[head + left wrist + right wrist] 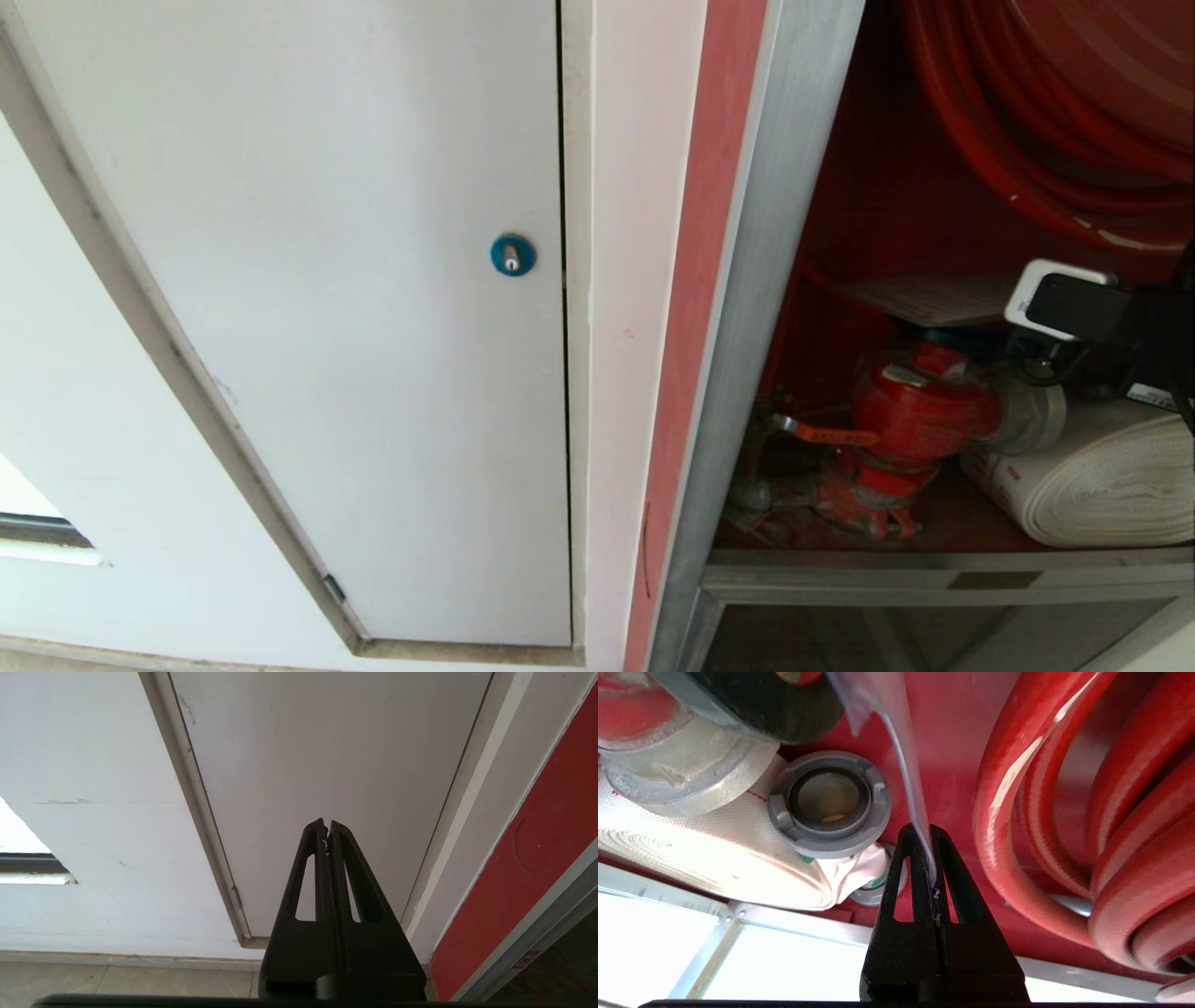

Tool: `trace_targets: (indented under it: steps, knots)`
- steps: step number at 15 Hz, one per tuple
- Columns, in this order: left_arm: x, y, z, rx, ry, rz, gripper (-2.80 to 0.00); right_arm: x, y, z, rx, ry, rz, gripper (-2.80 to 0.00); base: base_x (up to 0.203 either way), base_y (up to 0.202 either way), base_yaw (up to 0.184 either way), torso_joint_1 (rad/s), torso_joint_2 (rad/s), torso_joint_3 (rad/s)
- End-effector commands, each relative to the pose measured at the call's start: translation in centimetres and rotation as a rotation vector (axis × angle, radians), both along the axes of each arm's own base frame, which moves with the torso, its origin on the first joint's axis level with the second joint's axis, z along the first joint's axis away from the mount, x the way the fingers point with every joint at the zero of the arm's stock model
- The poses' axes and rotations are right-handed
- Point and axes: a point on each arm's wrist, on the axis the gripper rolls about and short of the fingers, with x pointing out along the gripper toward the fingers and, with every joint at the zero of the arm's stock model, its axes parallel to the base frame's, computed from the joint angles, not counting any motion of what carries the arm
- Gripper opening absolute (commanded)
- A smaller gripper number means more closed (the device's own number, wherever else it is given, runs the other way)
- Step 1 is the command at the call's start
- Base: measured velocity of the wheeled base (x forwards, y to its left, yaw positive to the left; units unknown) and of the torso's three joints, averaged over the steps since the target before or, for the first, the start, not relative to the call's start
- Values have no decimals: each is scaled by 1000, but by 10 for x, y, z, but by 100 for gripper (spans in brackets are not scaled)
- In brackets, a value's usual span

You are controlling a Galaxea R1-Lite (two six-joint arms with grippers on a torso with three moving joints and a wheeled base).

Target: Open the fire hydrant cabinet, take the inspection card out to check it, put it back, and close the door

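Both the left gripper [327,828] and right gripper [923,833] have matte black, tapered, slotted fingers.

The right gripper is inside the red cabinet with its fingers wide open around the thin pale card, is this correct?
Not quite: the right gripper is shut on the thin pale grey-white inspection card, pinching its edge, as the right wrist view shows. It is indeed inside the red-lined fire hydrant cabinet.
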Motion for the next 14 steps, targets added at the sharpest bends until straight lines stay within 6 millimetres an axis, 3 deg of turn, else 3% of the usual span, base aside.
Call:
trace_targets:
  steps: [1,9,14]
  knots:
    - [1,0,-4,0,13,0,-280,0,-2,-1,5,-1,-12,-280,0,0,0,0,0,0]
    - [1,0,-4,0,13,0,-280,-7,-10,-16,41,17,-53,-280,0,0,0,0,0,0]
    - [1,0,-4,0,13,0,-280,2,-6,-5,51,-42,-29,-280,0,0,0,0,0,0]
